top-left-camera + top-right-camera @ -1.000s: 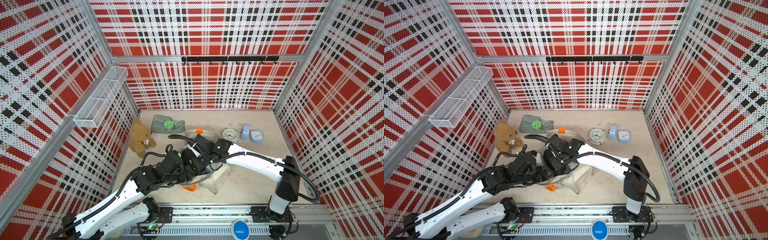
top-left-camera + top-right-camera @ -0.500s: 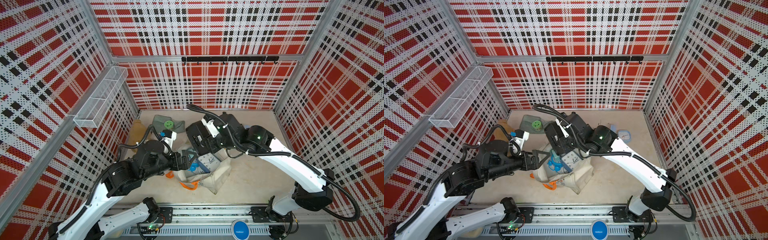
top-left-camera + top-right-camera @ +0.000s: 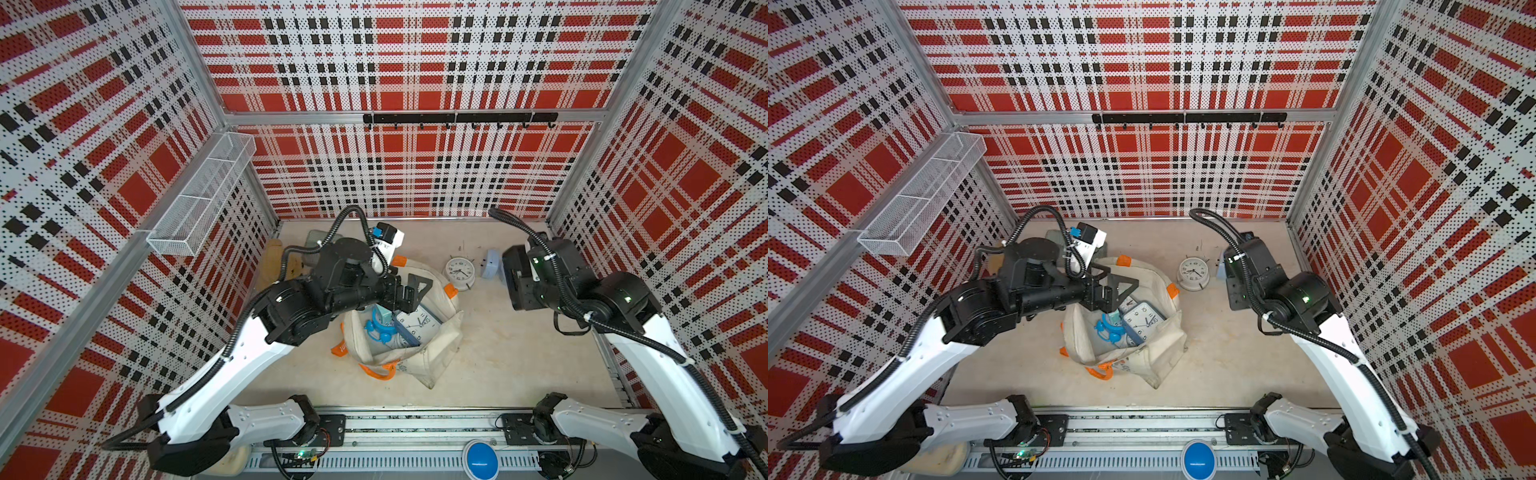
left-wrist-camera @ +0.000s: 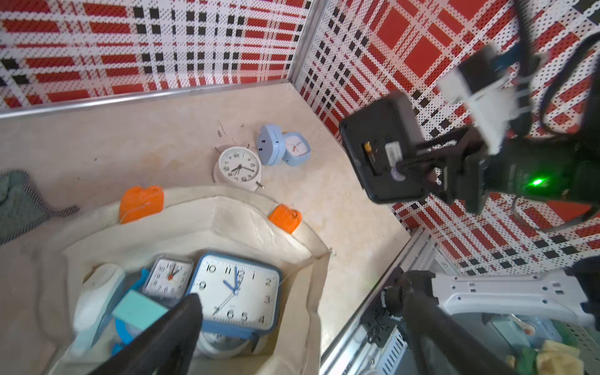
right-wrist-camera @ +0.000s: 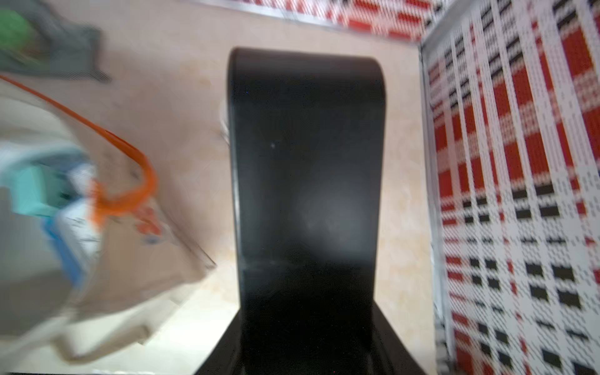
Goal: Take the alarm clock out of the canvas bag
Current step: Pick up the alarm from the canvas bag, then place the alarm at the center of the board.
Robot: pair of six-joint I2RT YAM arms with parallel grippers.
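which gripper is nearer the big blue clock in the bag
Left. The left gripper hangs high above the big blue clock; right gripper is well aside, holding a black clock.

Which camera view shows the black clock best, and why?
The left wrist view: the black clock shows most of its back, sharp. In both top views it is small and dark beside the right arm. The right wrist view shows only a blurred black slab.
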